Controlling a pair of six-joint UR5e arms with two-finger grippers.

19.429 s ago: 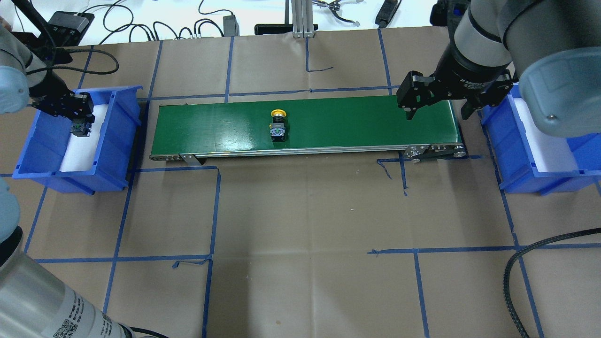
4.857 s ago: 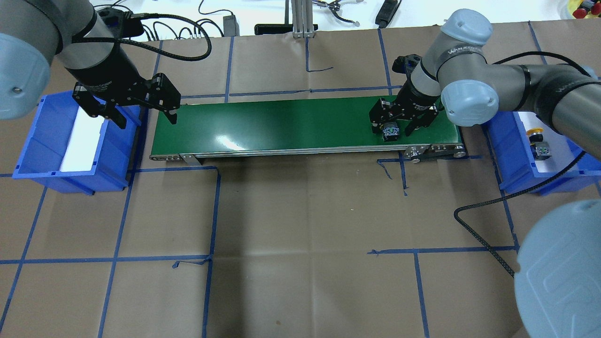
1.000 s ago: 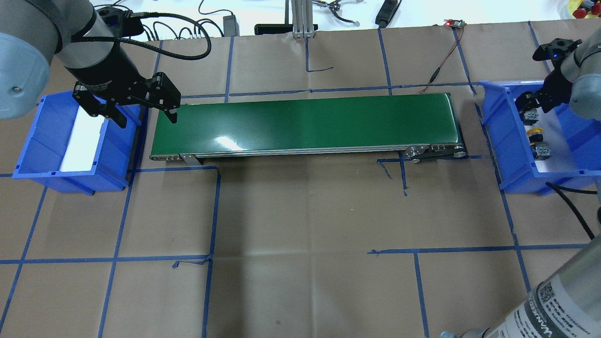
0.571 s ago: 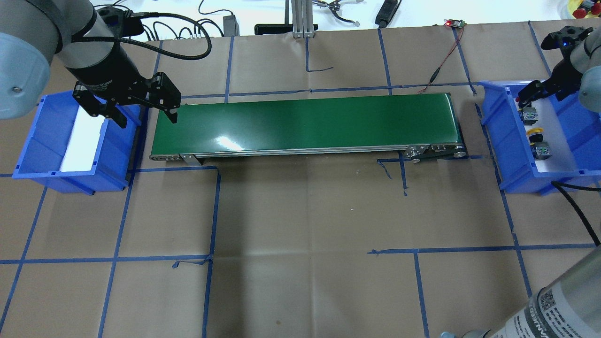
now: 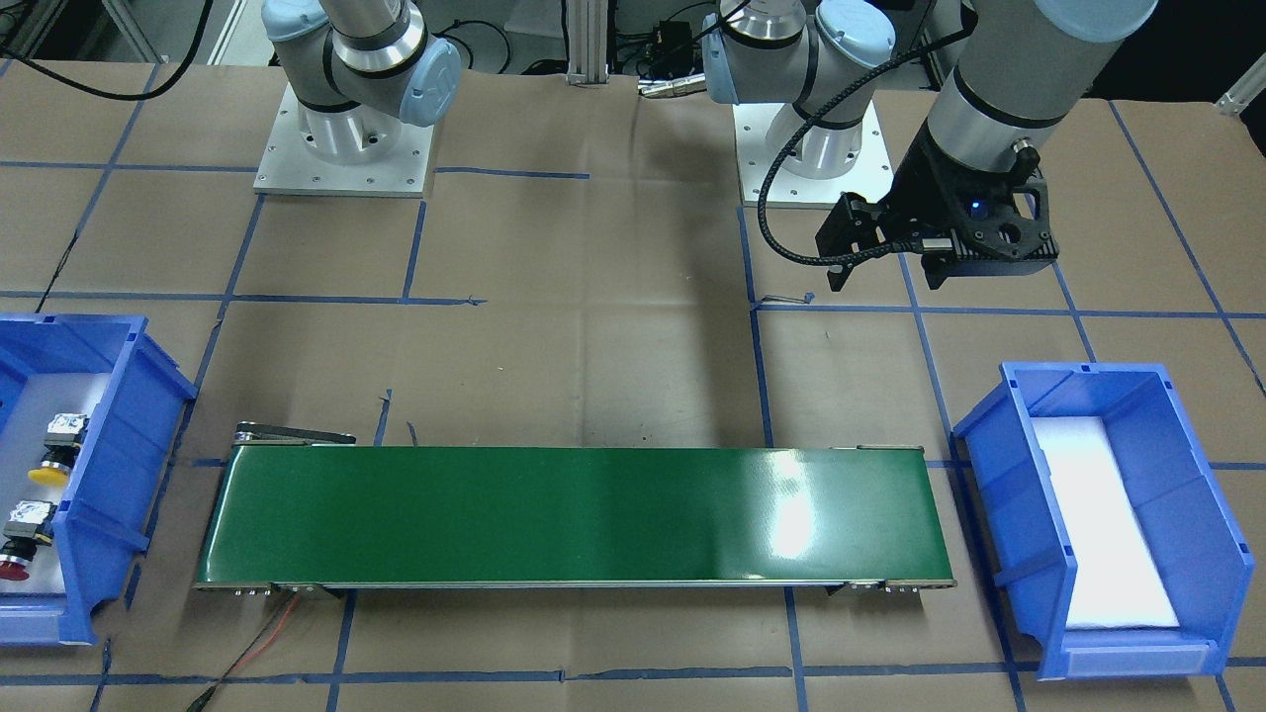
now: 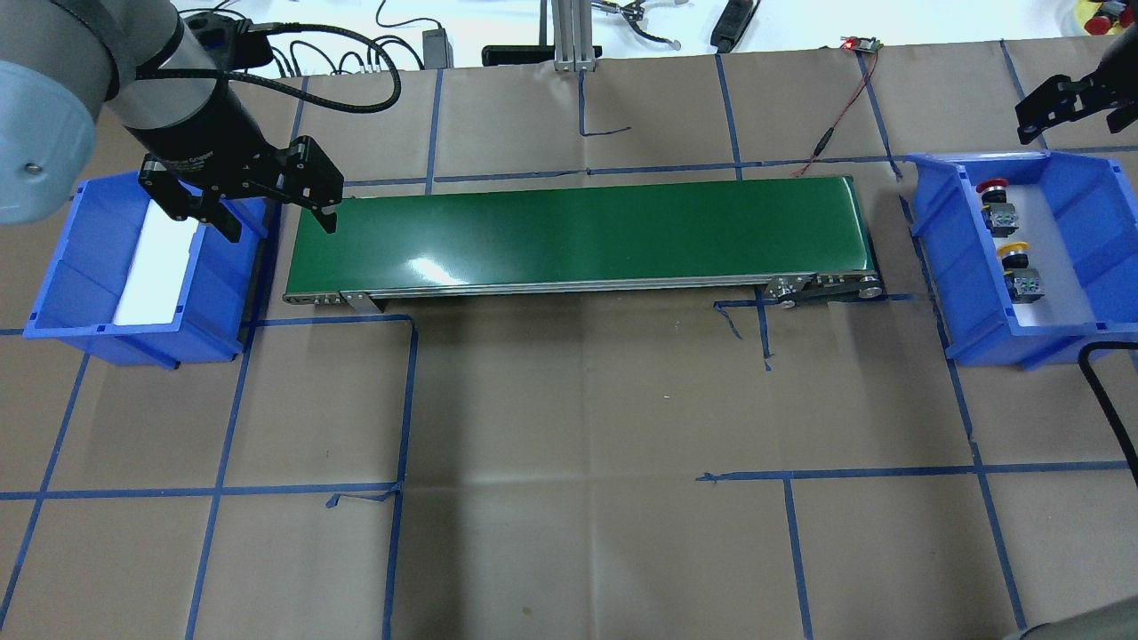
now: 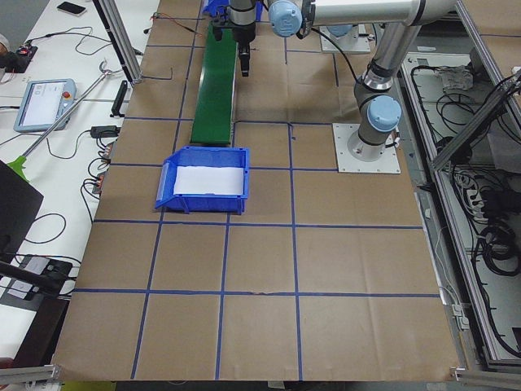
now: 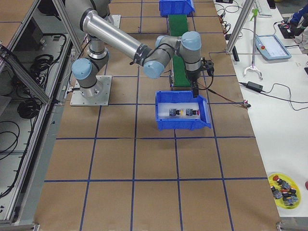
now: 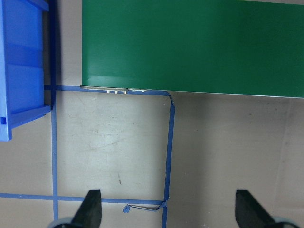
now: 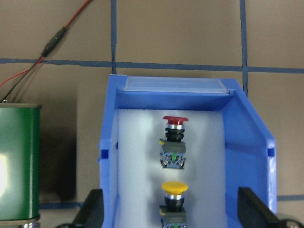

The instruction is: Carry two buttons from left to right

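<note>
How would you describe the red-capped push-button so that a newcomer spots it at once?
Find the green conveyor belt, then the blue bin at its end on the robot's right. Inside, the red-capped push-button lies farther from the robot than the yellow-capped push-button.

Overhead: you are looking down from behind the robot, with the conveyor belt [image 6: 578, 233] running crosswise. Front-facing: you are looking steeply down from the belt's opposite side. Side views: you are sighting along the belt from each table end, far off. Left wrist: you are hanging close above the belt's left end. Right wrist: you are looking down past its right end, sharing the right bin [image 10: 110, 156], red button [image 10: 174, 137] and yellow button [image 10: 174, 187] with the overhead.
</note>
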